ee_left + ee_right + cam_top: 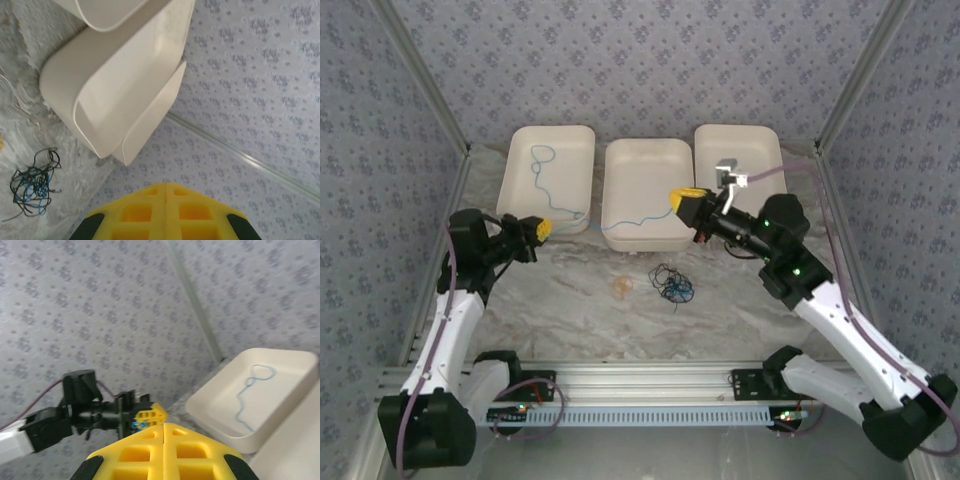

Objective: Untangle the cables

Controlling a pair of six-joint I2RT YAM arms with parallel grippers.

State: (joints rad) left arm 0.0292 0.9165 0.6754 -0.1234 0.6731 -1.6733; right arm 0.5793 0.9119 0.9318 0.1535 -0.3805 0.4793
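Blue cable (630, 221), long axis left-right, slack

Robotics lab test cell. Patterned walls (650, 60) on aluminium posts (420, 75) enclose a marble-print table (570, 310); two robot arms (840, 320) are bolted to an aluminium rail (650, 378) with exposed wiring (525, 400) at its near edge. Three plain white trays (645, 190) stand in a row at the back.
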